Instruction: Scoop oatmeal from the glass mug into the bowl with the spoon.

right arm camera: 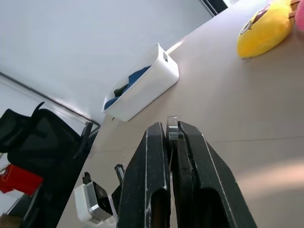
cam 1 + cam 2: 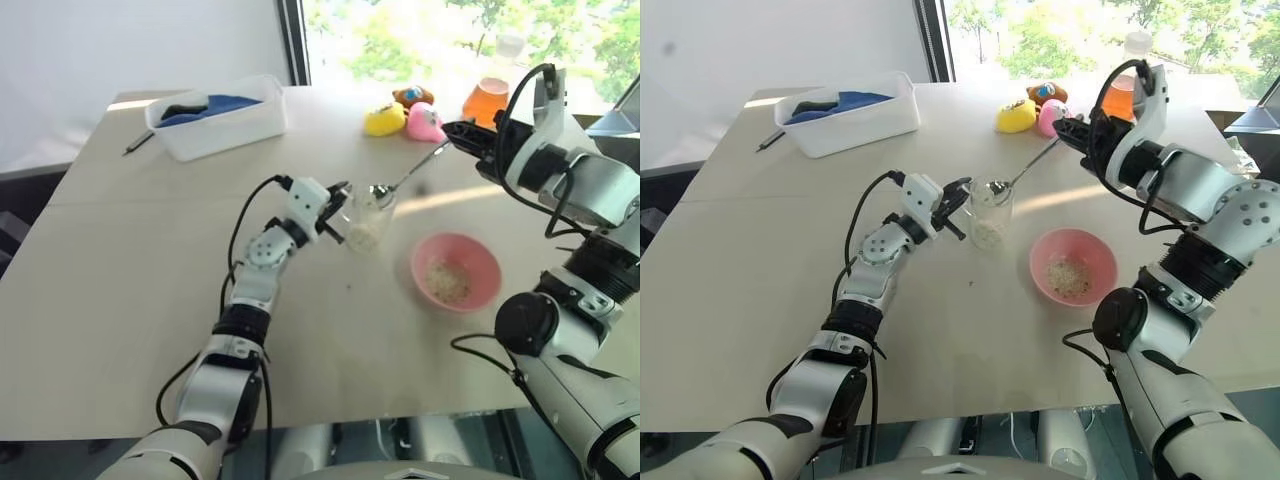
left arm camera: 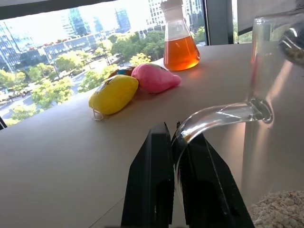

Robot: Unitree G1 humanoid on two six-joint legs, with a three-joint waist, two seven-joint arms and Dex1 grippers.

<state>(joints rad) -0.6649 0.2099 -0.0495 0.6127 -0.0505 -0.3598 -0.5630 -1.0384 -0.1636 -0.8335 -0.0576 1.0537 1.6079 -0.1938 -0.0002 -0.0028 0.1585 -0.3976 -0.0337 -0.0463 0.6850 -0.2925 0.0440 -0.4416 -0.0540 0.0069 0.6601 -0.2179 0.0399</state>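
Closest in on the pale counter sits the pink bowl, over on the robot's right side, with a small patch of oatmeal flakes already lying in its middle. Just beyond it and to the left stands the glass mug, upright, a layer of oatmeal settled at its bottom. And there's the left end effector, fingers pinched tight on the mug's clear curved handle; the left wrist view shows that handle clamped right between the two black fingers, with the flakes heaped low against the glass wall.

Now up at the mug's rim, the spoon! Its round shiny bowl hangs at the mouth of the mug, the thin handle slanting up and away to the right end effector, which is closed on the handle's far end. The right wrist view shows a sliver of silver squeezed between those fingers. Whether the spoon carries any flakes, I can't tell.

Further back, a yellow plush toy and a pink plush toy lie touching each other, a flask of orange liquid just beside them. Far left, a white tub holds blue cloth, and a dark pen lies beside it.
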